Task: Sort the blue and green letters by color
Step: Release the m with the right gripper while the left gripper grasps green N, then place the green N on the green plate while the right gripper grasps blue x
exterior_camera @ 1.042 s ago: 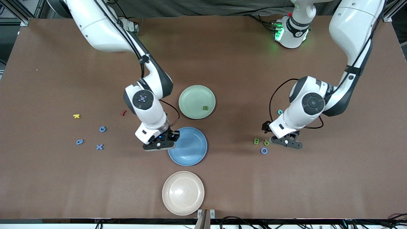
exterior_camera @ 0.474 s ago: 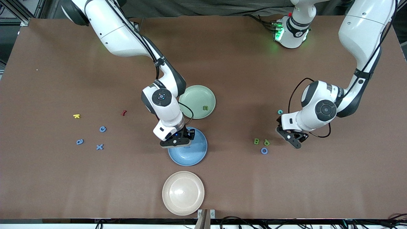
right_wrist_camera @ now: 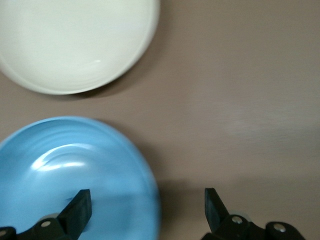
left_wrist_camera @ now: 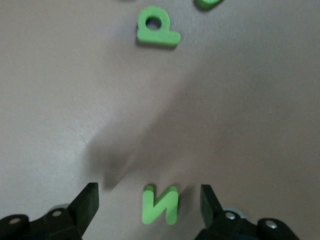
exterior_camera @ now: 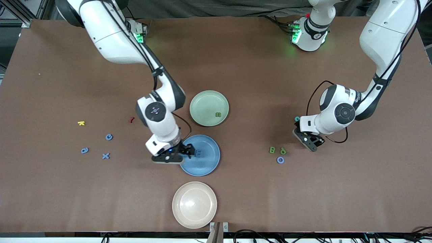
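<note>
A blue E [exterior_camera: 199, 154] lies in the blue plate [exterior_camera: 209, 165]. My right gripper [exterior_camera: 187, 150] hangs open and empty over that plate's rim [right_wrist_camera: 75, 175]. The green plate [exterior_camera: 202, 101] holds a green n [exterior_camera: 218, 114]. My left gripper [exterior_camera: 310, 144] is low over the table, open, with a green N [left_wrist_camera: 160, 204] lying untouched between its fingers [left_wrist_camera: 86, 202]. The green p [exterior_camera: 283, 151] [left_wrist_camera: 157, 27], green B [exterior_camera: 272, 150] and blue O [exterior_camera: 280, 160] lie close by. Three blue letters [exterior_camera: 106, 156] lie toward the right arm's end.
A cream plate [exterior_camera: 194, 204] sits nearer the front camera than the blue plate. A yellow letter [exterior_camera: 81, 123] and a dark red letter [exterior_camera: 131, 119] lie toward the right arm's end. A teal letter [exterior_camera: 297, 118] lies beside the left wrist.
My right gripper opened and dropped the blue E into the blue plate, then drew back toward the plate's rim. My left gripper turned and settled over the green N.
</note>
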{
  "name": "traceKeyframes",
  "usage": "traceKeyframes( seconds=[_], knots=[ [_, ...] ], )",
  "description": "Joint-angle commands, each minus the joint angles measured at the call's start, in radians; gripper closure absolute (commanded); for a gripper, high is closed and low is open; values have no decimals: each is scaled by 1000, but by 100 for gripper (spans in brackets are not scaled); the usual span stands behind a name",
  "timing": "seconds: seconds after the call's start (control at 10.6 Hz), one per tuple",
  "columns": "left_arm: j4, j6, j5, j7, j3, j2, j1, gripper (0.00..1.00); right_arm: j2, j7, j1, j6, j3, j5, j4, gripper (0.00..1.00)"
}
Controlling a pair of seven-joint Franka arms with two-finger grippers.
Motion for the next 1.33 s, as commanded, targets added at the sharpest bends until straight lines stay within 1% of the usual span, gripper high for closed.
traceKeyframes(
  seconds=[0.0, 0.09, 0.19, 0.28, 0.47, 0.57, 0.66, 0.76, 0.85, 0.95, 1.04, 1.14, 1.23],
  knots=[
    [-60, 23, 28, 11, -12, -32, 44, 17, -149, -136, -135, -2, 17, -4, -203, 0],
    [-76, 45, 28, 11, -12, -33, 44, 26, -170, -197, -185, -4, 18, -4, -248, 0],
    [-82, 64, 33, 12, -11, -32, 44, 31, -177, -261, -227, -4, 18, -4, -271, 0],
    [-83, 69, 48, 11, -12, -30, 44, 41, -178, -312, -273, -4, 18, -4, -282, 0],
    [-100, 75, 50, 0, -12, -38, 47, 81, -172, -424, -359, -4, 18, -4, -290, 0],
    [-100, 75, 50, -5, -14, -44, 47, 96, -172, -464, -391, -4, 18, -4, -297, 0],
    [-100, 75, 50, -8, -17, -49, 46, 100, -172, -483, -417, -4, 18, -4, -312, 0],
    [-99, 73, 50, -34, -23, -55, 38, 100, -171, -509, -442, -4, 18, -4, -325, 0],
    [-99, 67, 50, -122, -73, -71, 35, 100, -168, -544, -471, -4, 18, -1, -326, 0],
    [-87, 34, 50, -246, -131, -84, 24, 100, -161, -561, -489, -4, 18, 1, -326, 0],
    [-55, -24, 48, -356, -180, -84, -3, 100, -151, -561, -493, -4, 18, 2, -326, 0],
    [-19, -64, 48, -467, -202, -84, -56, 100, -146, -563, -500, -2, 18, 2, -328, 0],
    [11, -83, 45, -564, -202, -81, -125, 100, -140, -563, -503, -2, 18, 2, -328, 0]
  ],
)
